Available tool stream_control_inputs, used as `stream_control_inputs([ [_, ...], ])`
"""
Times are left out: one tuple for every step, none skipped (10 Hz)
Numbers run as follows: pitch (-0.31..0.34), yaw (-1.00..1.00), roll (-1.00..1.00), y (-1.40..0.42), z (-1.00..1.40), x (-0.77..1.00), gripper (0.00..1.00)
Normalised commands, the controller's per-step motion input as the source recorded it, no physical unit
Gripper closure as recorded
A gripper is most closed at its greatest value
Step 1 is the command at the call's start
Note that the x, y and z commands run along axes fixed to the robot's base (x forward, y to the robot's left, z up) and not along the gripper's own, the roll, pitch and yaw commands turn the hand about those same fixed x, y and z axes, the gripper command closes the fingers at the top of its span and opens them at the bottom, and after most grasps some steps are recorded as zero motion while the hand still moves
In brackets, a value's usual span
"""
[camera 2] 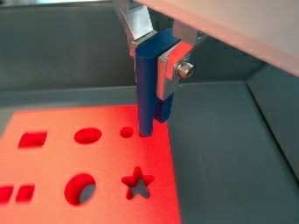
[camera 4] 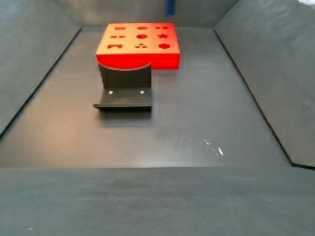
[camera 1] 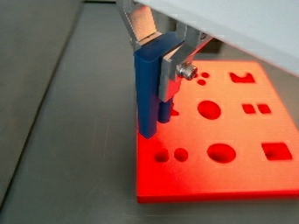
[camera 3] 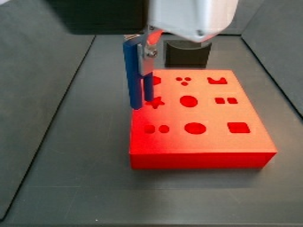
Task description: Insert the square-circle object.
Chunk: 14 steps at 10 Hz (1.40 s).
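Observation:
The square-circle object (camera 1: 151, 87) is a slim blue peg of two joined rods. It hangs upright in my gripper (camera 1: 160, 61), which is shut on its upper end; it also shows in both wrist views (camera 2: 149, 87) and in a side view (camera 3: 133, 75). Its lower end is well above the red block (camera 1: 251, 131) with shaped holes, at the block's edge beside a small round hole (camera 2: 126, 133) and close to the star hole (camera 2: 138, 182). The peg does not touch the block. The gripper (camera 3: 140, 44) stands over the block's left edge (camera 3: 201, 142).
The fixture (camera 4: 124, 92), a dark bracket on a base plate, stands on the floor a short gap away from the red block (camera 4: 139, 46); it also shows behind the block (camera 3: 187, 55). Grey sloping walls (camera 4: 264, 83) enclose the dark floor (camera 4: 160, 138).

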Motion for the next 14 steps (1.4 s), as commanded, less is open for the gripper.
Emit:
stream_control_inputs([
  [0.0,-1.0,0.0,-0.05,0.04,0.0,1.0],
  [0.0,-1.0,0.01,-0.04,0.02,0.0,1.0],
  [0.0,-1.0,0.03,-0.03,0.0,0.0,1.0],
  [-0.006,-1.0,0.03,-0.03,0.0,0.0,1.0],
  [-0.019,-1.0,0.03,-0.03,0.0,0.0,1.0],
  [-0.031,-1.0,0.03,-0.03,0.0,0.01,1.0],
  [-0.027,-1.0,0.03,-0.02,0.0,0.0,1.0],
  [-0.041,-0.95,0.04,-0.03,0.0,0.09,1.0],
  [-0.049,-0.95,0.04,-0.03,0.0,0.08,1.0],
  [0.0,-0.79,0.02,-0.05,0.02,0.23,1.0],
  [0.0,-0.26,0.0,0.0,0.0,0.05,1.0],
  [0.0,0.0,0.0,0.0,-0.07,0.0,1.0],
  [0.114,0.0,0.19,-0.18,-0.16,0.41,1.0],
  [0.233,0.0,0.25,-0.31,-0.18,0.79,1.0],
])
